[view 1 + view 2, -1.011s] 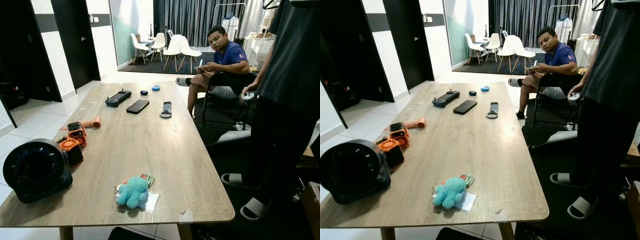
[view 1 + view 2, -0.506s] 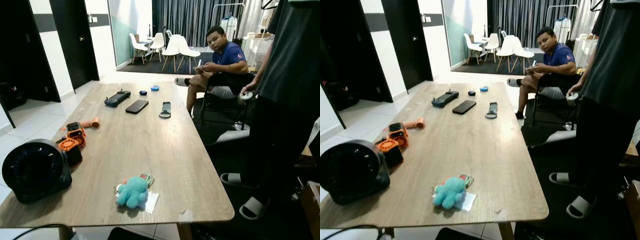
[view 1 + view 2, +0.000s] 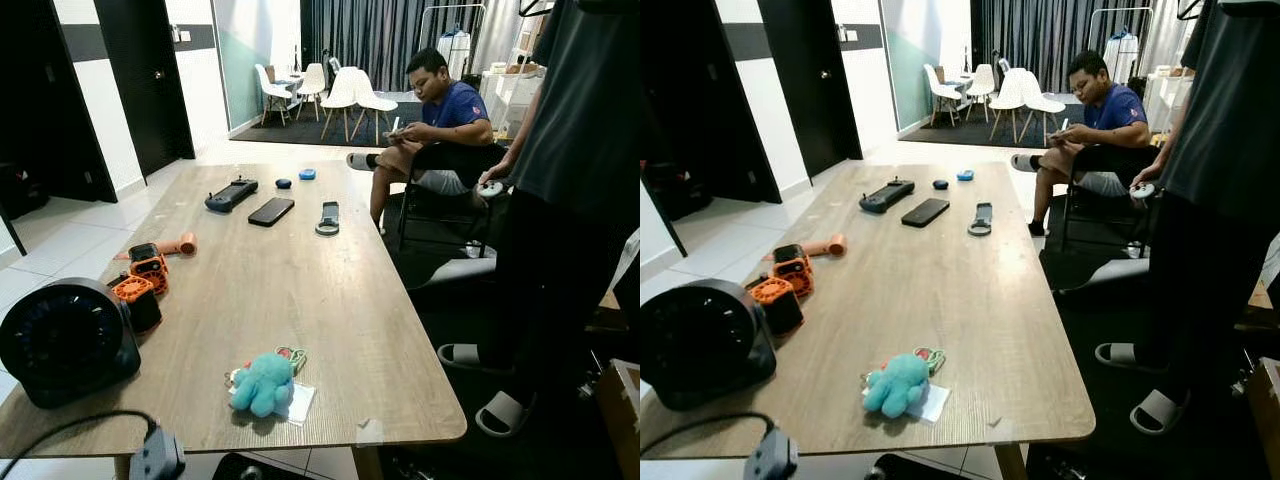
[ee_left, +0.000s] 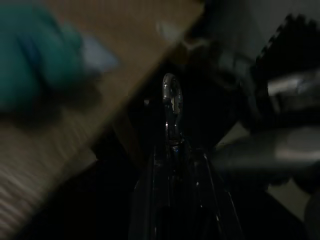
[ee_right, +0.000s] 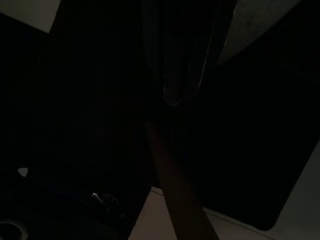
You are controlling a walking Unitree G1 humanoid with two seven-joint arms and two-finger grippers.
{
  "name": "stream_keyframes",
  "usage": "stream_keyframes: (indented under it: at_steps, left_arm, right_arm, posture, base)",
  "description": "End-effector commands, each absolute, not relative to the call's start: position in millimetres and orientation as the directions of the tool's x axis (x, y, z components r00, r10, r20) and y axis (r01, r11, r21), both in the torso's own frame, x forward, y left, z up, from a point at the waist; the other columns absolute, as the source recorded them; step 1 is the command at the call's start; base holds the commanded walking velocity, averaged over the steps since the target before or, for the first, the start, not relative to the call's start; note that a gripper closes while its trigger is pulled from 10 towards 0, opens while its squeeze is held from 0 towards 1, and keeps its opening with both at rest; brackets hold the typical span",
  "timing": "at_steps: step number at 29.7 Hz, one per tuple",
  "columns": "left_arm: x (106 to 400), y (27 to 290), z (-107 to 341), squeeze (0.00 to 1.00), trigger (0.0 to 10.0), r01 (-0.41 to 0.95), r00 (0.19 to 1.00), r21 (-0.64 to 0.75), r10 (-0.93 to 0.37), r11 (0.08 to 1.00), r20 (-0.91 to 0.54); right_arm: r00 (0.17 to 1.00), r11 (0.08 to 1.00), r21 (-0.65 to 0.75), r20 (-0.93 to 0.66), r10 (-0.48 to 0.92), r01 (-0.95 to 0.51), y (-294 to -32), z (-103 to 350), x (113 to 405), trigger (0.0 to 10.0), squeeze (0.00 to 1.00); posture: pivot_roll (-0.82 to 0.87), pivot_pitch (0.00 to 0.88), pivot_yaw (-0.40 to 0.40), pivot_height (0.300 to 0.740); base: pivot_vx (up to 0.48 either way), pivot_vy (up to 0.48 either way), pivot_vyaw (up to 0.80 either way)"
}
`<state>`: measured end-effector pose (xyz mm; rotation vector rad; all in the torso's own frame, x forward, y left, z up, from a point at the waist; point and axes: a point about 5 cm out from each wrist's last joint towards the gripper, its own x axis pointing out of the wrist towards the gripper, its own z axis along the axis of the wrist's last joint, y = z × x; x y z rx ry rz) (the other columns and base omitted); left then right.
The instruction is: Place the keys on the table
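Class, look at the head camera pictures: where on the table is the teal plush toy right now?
The teal plush toy lies near the table's near edge, slightly left of centre, on a white paper slip, with the black round fan further to its left.

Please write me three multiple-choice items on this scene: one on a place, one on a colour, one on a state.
1. Where does the plush toy lie?
A. near the table's close edge
B. beside the phone
C. on the floor

2. What colour is the plush toy?
A. red
B. teal
C. white

3. How is the person in blue posed?
A. seated
B. lying down
C. kneeling

Answers:
1 A: it lies by the near edge, far from the phone.
2 B: its body is teal.
3 A: the person sits on a chair beyond the table.
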<state>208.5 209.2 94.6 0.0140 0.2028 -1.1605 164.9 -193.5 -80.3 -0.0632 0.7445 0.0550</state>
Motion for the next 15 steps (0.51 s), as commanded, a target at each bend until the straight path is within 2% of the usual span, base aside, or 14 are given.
stream_keyframes:
  at_steps: [1,5,6,10,11,15]
  left_arm:
    - [213,216,107,0.0,10.0,0.909,0.39,-0.085,-0.904,0.408,-0.173]
    - [220,214,120,0.0,10.0,0.907,0.402,-0.073,-0.905,0.415,-0.141]
    - [225,209,132,0.0,10.0,0.904,0.415,-0.072,-0.906,0.421,-0.09]
    - [229,204,142,0.0,10.0,0.904,0.42,-0.075,-0.907,0.421,-0.034]
    - [234,198,159,0.0,10.0,0.91,0.408,-0.089,-0.912,0.404,0.034]
    - [236,194,170,0.0,10.0,0.921,0.385,-0.095,-0.921,0.379,0.064]
  right_arm:
    - [0.729,0.997,-0.033,-0.684,0.03,-0.071,-193,-81,165,10.0,0.0]
    - [0.73,0.997,-0.032,-0.683,0.03,-0.07,-193,-81,166,10.0,0.0]
    - [0.73,0.997,-0.032,-0.683,0.03,-0.07,-193,-80,166,10.0,0.0]
    - [0.73,0.997,-0.031,-0.683,0.03,-0.07,-193,-80,166,10.0,0.0]
    - [0.73,0.997,-0.03,-0.683,0.029,-0.069,-193,-80,166,10.0,0.0]
    - [0.728,0.997,-0.03,-0.685,0.03,-0.07,-192,-81,166,10.0,0.0]
  posture:
    - [0.03,0.043,0.032,0.74]
    - [0.03,0.043,0.033,0.74]
    - [0.03,0.043,0.033,0.74]
    - [0.03,0.043,0.033,0.74]
    - [0.03,0.042,0.034,0.74]
    - [0.03,0.042,0.035,0.74]
  base:
    - [0.0,0.0,0.0]
    - [0.0,0.0,0.0]
    - [0.0,0.0,0.0]
    - [0.0,0.0,0.0]
    - [0.0,0.0,0.0]
    - [0.0,0.0,0.0]
